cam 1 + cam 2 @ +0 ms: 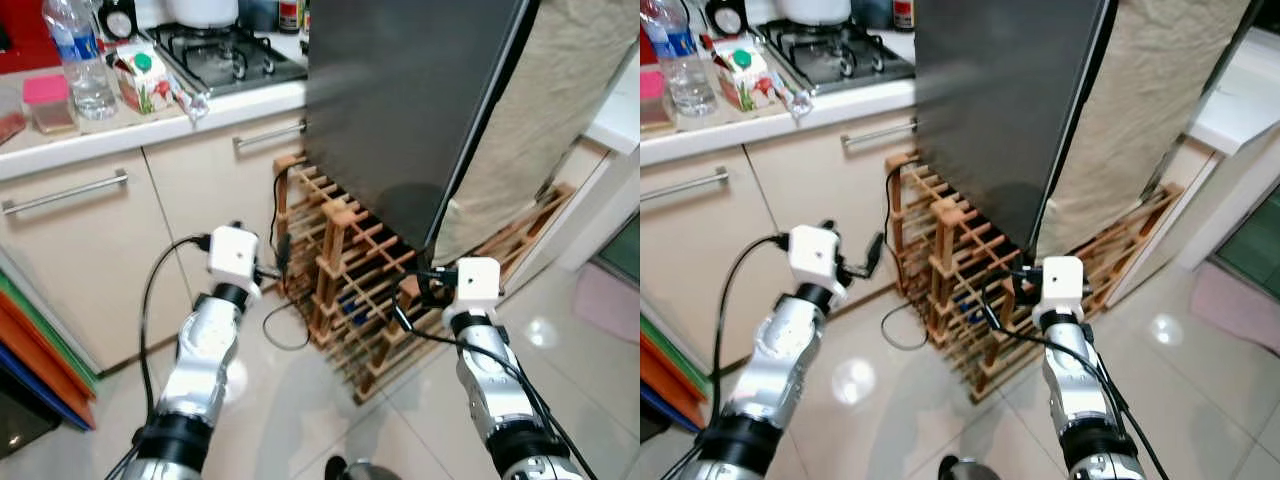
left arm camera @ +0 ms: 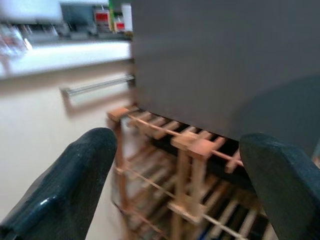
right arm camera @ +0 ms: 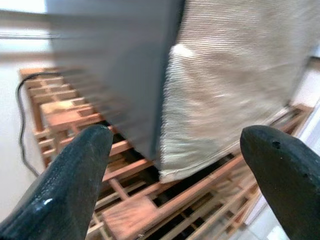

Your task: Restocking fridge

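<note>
Both my claws raised with nothing in them before the dark fridge.

Far beyond my left gripper (image 2: 175, 190), to its left, a water bottle (image 1: 80, 60) and a carton (image 1: 140, 78) stand near the countertop's (image 1: 150, 125) front edge, above a cabinet handle (image 1: 65, 192). My left gripper's fingers (image 2: 65, 185) are spread wide, holding nothing, with open tiled floor (image 1: 300, 400) below. Ahead of it a wooden rack (image 1: 350, 280) juts out beneath the fridge (image 1: 400, 100), whose bottom edge overhangs the slats. My right gripper (image 3: 175, 185) gapes equally wide, also unladen, just short of the fridge's lower corner, where a beige cloth (image 1: 540, 120) hangs beside its edge; bare floor opens to its right.
</note>
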Motion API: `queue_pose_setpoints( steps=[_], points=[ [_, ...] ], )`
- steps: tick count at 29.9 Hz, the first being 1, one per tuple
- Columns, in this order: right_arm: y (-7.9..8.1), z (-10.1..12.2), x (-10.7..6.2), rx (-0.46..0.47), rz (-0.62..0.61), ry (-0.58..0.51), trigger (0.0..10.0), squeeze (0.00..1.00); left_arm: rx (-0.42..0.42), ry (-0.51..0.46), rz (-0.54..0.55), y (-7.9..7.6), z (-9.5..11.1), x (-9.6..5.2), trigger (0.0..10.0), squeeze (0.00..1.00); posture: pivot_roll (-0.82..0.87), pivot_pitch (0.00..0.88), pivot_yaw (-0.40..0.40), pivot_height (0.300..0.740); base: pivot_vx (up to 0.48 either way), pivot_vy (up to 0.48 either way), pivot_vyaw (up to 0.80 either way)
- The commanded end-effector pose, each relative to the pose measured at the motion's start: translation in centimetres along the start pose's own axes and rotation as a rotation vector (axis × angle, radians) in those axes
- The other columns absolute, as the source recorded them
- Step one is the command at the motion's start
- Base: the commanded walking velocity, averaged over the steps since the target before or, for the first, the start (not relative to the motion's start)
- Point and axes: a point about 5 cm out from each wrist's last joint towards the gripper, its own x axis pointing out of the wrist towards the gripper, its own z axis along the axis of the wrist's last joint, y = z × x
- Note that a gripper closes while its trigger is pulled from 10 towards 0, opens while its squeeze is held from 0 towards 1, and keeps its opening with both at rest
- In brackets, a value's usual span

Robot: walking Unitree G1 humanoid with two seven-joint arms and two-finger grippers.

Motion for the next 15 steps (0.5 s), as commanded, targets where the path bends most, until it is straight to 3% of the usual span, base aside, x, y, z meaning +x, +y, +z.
queue_pose_setpoints(
  steps=[1,9,15],
  points=[
    [-0.28,0.29,0.01,0.014,-0.002,-0.010,10.0,0.00,-0.044,0.022,0.023,0.26,-0.35,-0.21,10.0,0.00,-0.04,0.000,-0.052,0.740,0.000,0.000,-0.64],
    [-0.05,0.77,0.17,0.024,0.017,-0.029,10.0,0.00,-0.038,0.030,0.001,-0.31,-0.72,-0.37,10.0,0.00,-0.05,0.000,-0.055,0.740,0.000,0.000,-0.64],
    [0.05,1.08,0.22,0.018,0.032,-0.045,10.0,0.00,-0.044,0.019,0.017,0.21,-0.46,-0.21,10.0,0.00,-0.04,0.000,-0.056,0.740,0.000,0.000,-0.64]
  ],
)
